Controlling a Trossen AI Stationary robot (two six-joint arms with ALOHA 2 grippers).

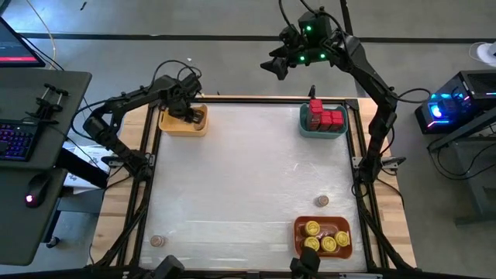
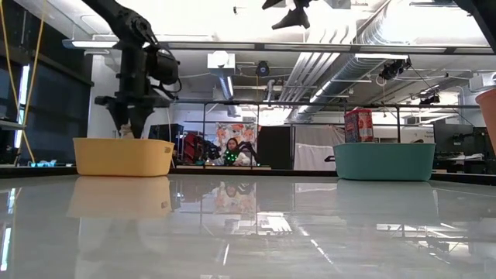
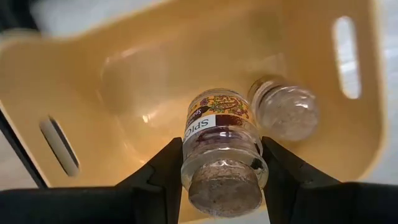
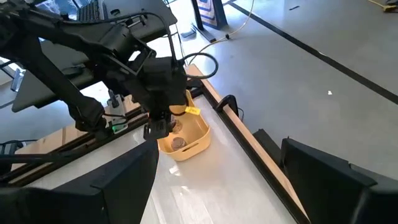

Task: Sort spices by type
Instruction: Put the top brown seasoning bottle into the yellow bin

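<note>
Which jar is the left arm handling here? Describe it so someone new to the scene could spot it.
Find the yellow bin at the table's far left corner, where the left gripper reaches in. Between its fingers is a small clear jar with a tan-brown cork lid and a printed label. A second, similar jar lies loose in the bin beside it, ungripped.
</note>
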